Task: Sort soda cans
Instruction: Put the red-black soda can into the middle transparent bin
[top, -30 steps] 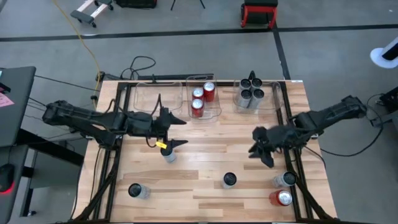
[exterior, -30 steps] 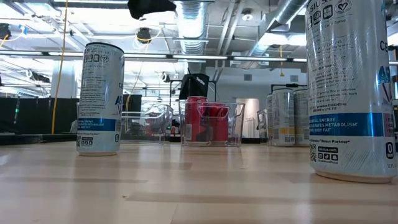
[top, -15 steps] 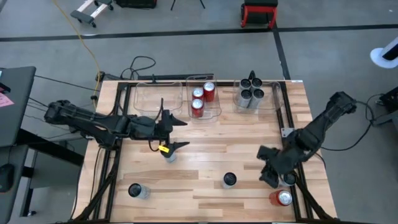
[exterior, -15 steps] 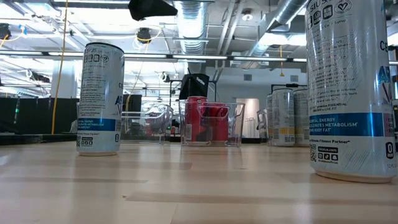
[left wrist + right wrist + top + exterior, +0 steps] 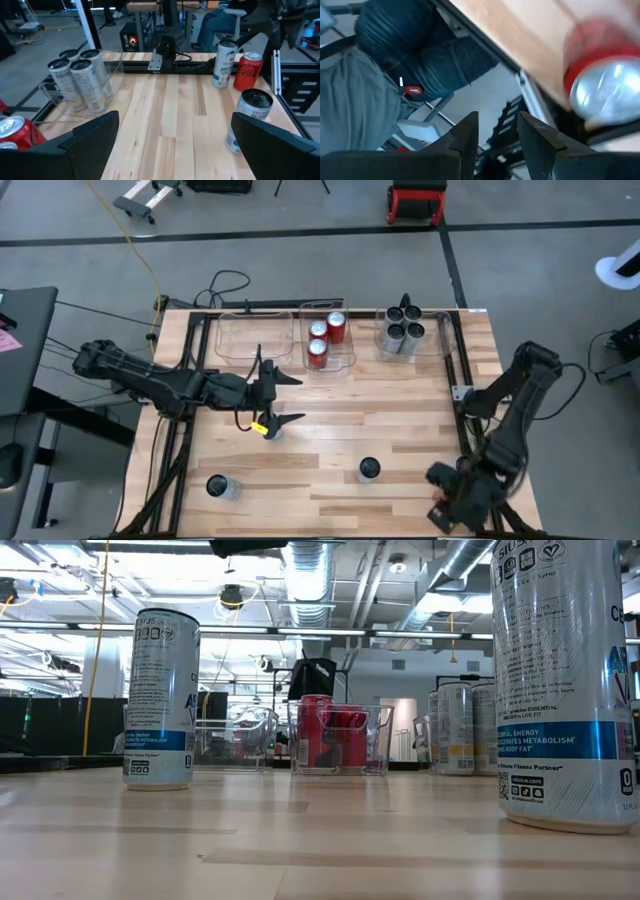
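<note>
**Cans half sorted, neither gripper holding one**

Small upright metal soda cans, two kinds: red with silver tops, and silver-grey with dark tops.

- Three red soda cans (image 5: 324, 340) stand in the clear plastic middle bin (image 5: 349, 361) at 12 o'clock on the light wooden slatted table (image 5: 340, 425).
- Four silver-grey cans (image 5: 400, 333) cluster in the clear plastic right bin (image 5: 441, 350), about 1 o'clock.
- The clear plastic left bin (image 5: 222, 346) sits at 11 o'clock.
- Loose silver-grey cans: one near centre-left (image 5: 272, 430), one at 6 o'clock (image 5: 369, 470), one at 7 o'clock (image 5: 220, 486).
- A loose red can (image 5: 248, 71) and a silver-grey one (image 5: 224, 64) stand side by side near the 4–5 o'clock corner, seen from the left wrist.

Writing: the low view shows a blue band on a silver-grey can reading "ESSENTIAL ENERGY", "ACCELERATES METABOLISM". The red can carries dark script I can't make out.

Left gripper (image 5: 277, 398) hovers at 9 o'clock, jaws wide open high above the table, nothing gripped.

Right gripper (image 5: 455, 500) is at the 5 o'clock corner, jaws partly open, empty; the red can's silver top (image 5: 607, 92) is blurred just beside its fingers (image 5: 468, 135).
</note>
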### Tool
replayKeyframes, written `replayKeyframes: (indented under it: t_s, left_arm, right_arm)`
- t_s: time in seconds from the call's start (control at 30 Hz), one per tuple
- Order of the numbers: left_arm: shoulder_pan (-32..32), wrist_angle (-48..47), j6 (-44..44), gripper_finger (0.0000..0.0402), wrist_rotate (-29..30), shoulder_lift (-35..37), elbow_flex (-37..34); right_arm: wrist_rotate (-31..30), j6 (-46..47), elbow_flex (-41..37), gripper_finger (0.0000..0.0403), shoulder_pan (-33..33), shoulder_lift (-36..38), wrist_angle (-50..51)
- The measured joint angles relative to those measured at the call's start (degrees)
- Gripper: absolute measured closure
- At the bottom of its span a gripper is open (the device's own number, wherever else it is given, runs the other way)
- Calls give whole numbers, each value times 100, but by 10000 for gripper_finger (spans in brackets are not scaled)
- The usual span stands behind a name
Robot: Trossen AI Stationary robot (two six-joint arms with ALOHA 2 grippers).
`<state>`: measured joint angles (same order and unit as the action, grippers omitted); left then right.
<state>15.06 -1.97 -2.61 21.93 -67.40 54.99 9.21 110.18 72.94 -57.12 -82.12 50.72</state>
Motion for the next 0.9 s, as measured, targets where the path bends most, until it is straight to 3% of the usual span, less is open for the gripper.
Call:
replayKeyframes:
  t_s: [0.2, 0.4, 0.9]
  left_arm:
    - [-1, 1, 165, 19, -1, 1, 1]
    - [-1, 41, 224, 19, -1, 1, -1]
    - [-3, 279, 516, 19, -10, 1, 1]
  right_arm:
    - [210, 1284, 323, 272, -606, -515, 78]
    - [1171, 1924, 324, 296, -818, -924, 711]
    - [1345, 988, 318, 331, -663, -1749, 1537]
